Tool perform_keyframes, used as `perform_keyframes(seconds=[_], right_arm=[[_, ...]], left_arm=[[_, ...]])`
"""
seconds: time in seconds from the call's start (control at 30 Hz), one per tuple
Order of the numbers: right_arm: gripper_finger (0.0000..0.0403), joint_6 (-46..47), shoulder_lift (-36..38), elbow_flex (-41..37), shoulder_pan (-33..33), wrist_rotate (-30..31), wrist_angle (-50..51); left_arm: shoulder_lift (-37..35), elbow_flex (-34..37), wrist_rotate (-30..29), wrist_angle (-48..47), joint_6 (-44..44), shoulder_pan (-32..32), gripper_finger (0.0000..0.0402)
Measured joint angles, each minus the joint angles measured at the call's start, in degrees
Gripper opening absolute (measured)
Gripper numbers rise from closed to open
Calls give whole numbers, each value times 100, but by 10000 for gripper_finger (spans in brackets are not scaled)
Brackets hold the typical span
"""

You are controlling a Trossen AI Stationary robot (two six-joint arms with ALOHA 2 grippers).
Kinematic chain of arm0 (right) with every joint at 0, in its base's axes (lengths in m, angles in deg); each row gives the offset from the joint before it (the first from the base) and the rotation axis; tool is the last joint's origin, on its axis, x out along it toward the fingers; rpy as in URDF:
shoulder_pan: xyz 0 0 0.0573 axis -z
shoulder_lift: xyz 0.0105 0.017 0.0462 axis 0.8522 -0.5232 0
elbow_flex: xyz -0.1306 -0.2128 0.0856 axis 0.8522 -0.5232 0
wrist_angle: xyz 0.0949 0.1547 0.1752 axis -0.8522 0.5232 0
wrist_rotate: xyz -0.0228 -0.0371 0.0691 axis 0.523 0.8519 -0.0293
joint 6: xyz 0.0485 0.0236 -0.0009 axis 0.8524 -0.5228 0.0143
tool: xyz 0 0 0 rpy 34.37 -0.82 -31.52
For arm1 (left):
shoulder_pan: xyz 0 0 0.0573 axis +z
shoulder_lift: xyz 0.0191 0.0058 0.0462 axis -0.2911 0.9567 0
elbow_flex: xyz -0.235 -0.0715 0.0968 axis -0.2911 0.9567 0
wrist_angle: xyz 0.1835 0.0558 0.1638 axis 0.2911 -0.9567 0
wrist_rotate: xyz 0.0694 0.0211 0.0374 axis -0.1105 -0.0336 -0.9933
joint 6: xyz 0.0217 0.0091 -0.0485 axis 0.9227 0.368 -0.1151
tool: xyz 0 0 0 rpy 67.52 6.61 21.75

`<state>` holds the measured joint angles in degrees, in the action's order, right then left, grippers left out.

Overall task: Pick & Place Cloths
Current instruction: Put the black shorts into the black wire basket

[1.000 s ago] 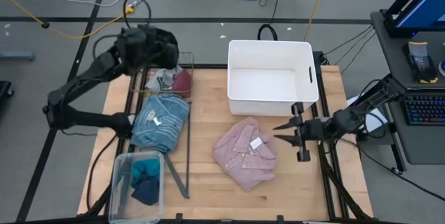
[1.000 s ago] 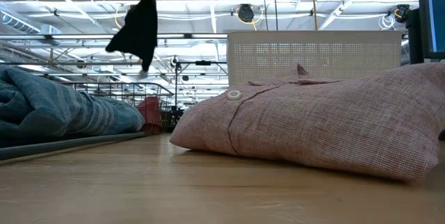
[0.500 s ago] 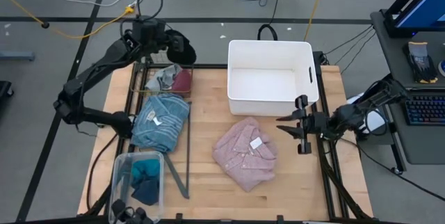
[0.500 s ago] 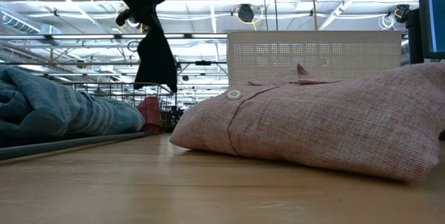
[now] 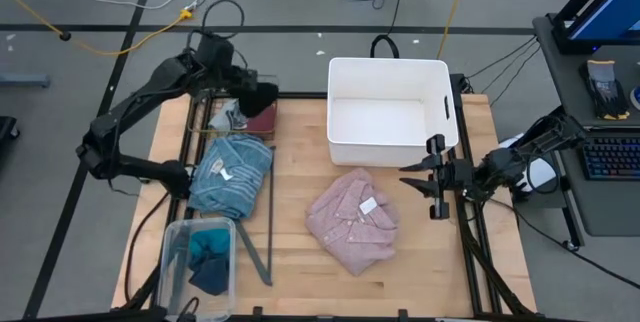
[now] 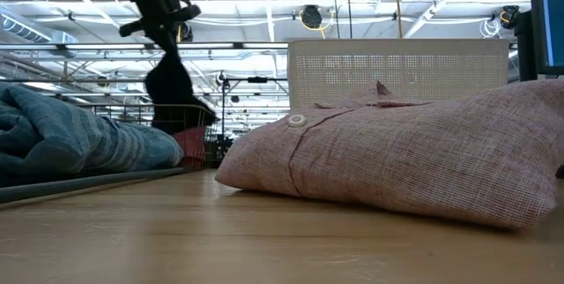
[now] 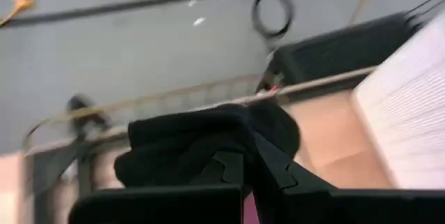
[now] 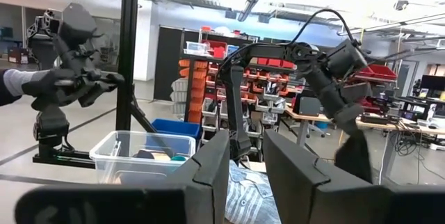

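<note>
Hanging from the left gripper (image 5: pixel 243 90) is a black cloth (image 5: pixel 262 95), pinched tight between closed fingers above the wire basket (image 5: pixel 240 112) at the table's far left. From table height the black piece (image 6: pixel 170 90) is seen dangling over the basket rim, with a maroon cloth (image 6: pixel 189 141) below it. In that basket a grey piece (image 5: pixel 238 114) and the maroon one (image 5: pixel 262 119) are packed side by side. A blue striped top (image 5: pixel 232 174) is heaped just in front of the basket, touching its frame. Nearer the front left corner, a clear bin (image 5: pixel 198 265) is seen with teal (image 5: pixel 208 243) and navy (image 5: pixel 208 274) pieces inside. A pink shirt (image 5: pixel 352 219) is spread on bare wood near the middle, just in front of the white tub (image 5: pixel 390 111). The right gripper (image 5: pixel 425 179) is held at the table's right edge, beside the shirt and apart from it, fingers set narrowly apart with nothing between them. The wooden table (image 5: pixel 295 172) is framed in black rails. Grey floor with cables is seen behind it, and a desk with a keyboard (image 5: pixel 610 156) off to the right. Shelving and ceiling lights are shown in the room beyond, and a gloved hand (image 8: pixel 35 85) on another rig.
</note>
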<state>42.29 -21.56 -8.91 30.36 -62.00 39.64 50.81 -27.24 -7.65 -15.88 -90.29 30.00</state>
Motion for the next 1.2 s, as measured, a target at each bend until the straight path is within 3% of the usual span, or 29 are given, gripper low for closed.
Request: perform_keyframes(seconds=[0.2,0.8,1.2], right_arm=[[82,1,0,0,0,-1,4],[82,3,0,0,0,1,-9],[81,3,0,0,0,-1,-13]], left_arm=[[0,0,-585,-1037,-140,11,0],[0,0,-256,-1406,-40,15,13],[0,0,-309,-2387,-99,15,162]])
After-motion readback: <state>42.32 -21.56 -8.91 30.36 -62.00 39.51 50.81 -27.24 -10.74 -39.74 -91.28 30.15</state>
